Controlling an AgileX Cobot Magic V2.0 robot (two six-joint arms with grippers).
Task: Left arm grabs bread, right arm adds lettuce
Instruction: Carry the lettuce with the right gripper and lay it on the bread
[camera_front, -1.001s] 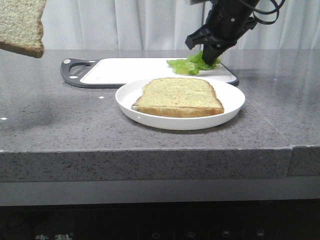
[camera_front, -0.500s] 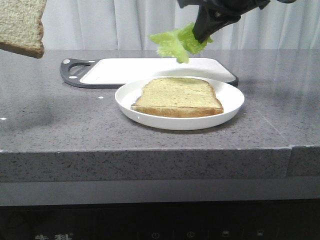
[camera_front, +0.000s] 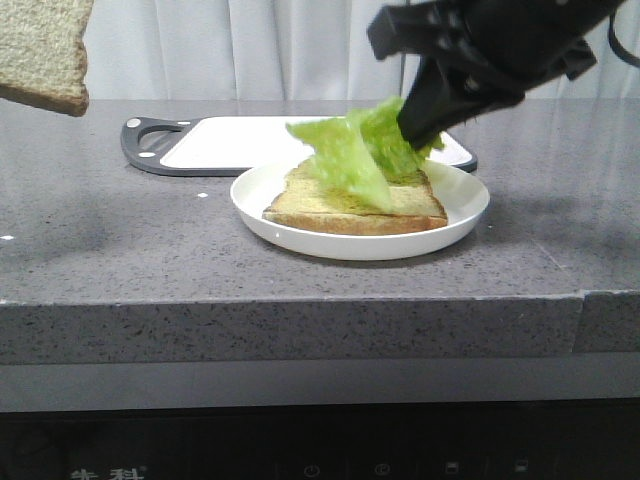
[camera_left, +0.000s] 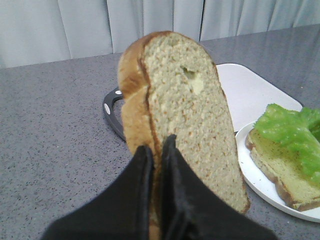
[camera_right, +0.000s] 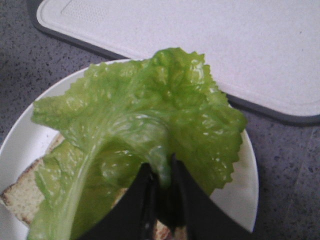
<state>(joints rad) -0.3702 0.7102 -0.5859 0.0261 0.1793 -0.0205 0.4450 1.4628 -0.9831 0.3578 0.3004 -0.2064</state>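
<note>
— How many slices do you count?
— I count two: my left pincer (camera_left: 156, 150) grips the bread (camera_left: 187, 120) aloft at ten o'clock; another lies in the plate (camera_front: 455, 215).
— Lettuce?
— One leaf (camera_front: 360, 150), pinched by my right pincer (camera_right: 162, 175) over the plate.

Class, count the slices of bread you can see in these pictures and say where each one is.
2. One bread slice is held up in the left gripper, over the counter's left side. The other slice lies on the plate, partly under lettuce.
</note>
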